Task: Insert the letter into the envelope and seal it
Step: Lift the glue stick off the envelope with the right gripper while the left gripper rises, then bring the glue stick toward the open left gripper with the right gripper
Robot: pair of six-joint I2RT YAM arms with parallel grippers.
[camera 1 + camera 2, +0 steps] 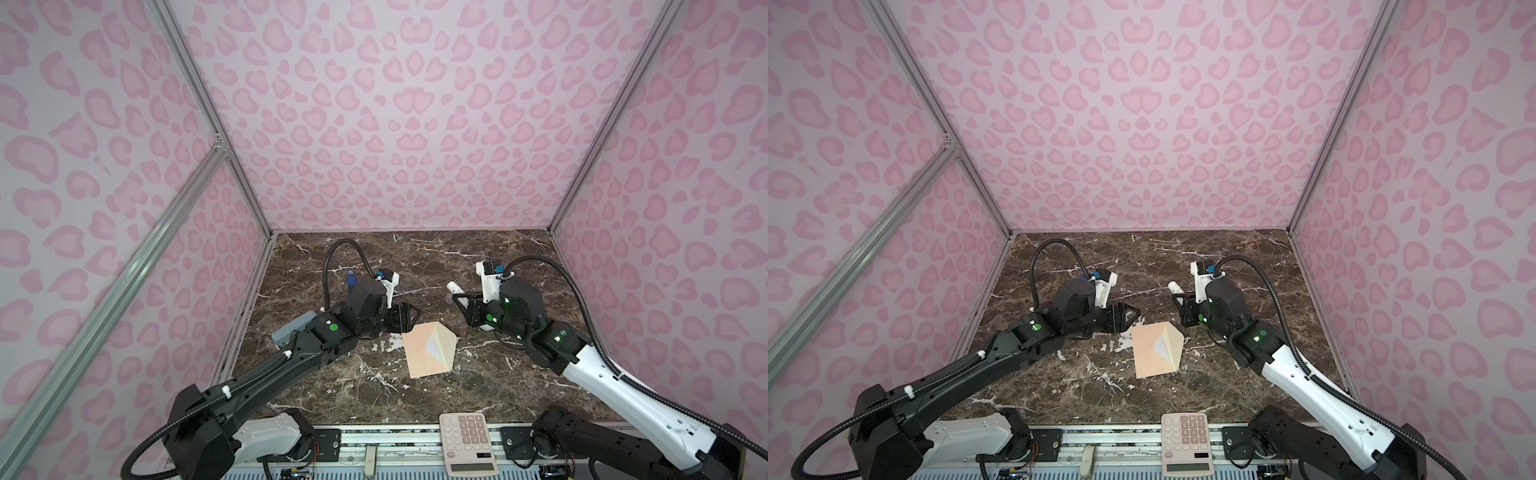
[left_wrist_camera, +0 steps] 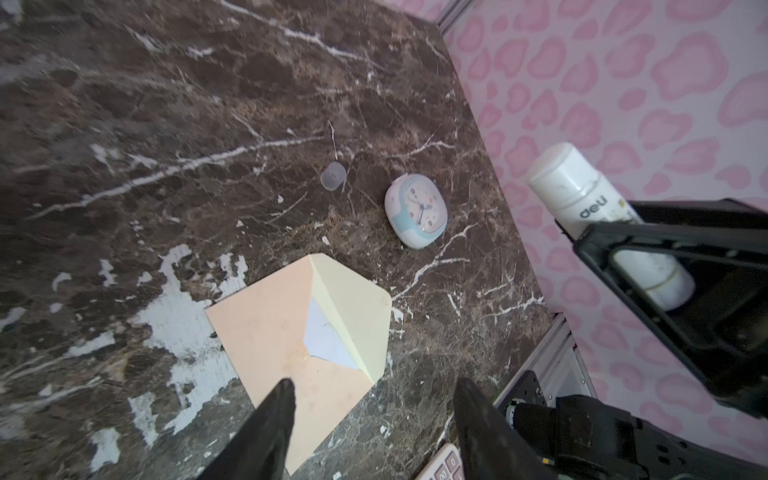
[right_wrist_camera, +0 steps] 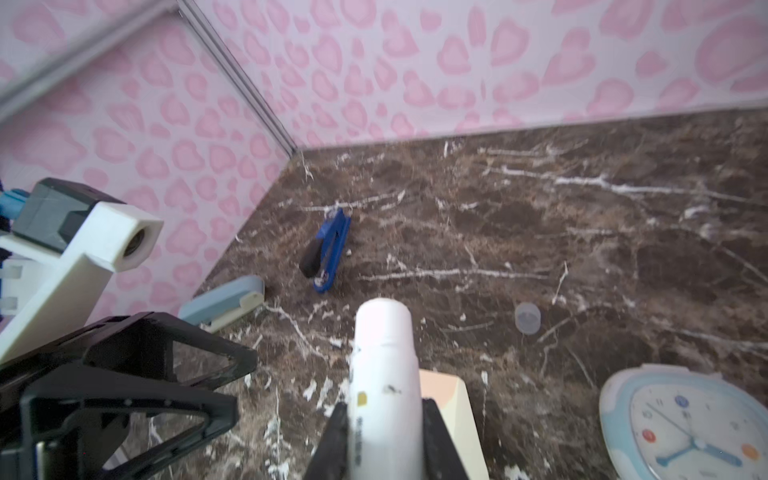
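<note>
Both top views: the envelope [image 1: 419,357] lies flat mid-table with its flap half raised. The letter [image 1: 435,345] is tucked inside, a white corner showing. Left gripper [image 1: 411,318] is up in the air, well above the table. Right gripper [image 1: 1185,305] is off to the side, pinching a glue stick [image 1: 1174,287].

Left wrist: jaws spread, empty, tips well clear of the envelope.

Right wrist: jaws clamped on the glue stick.

The paper looks light and floppy and would likely slide on marble. I'd pin the body and take the flap near its point.

Matt peach paper envelope [image 1: 419,353], scuffed marble-look tabletop [image 1: 478,395], smooth white plastic tube [image 3: 384,353]
</note>
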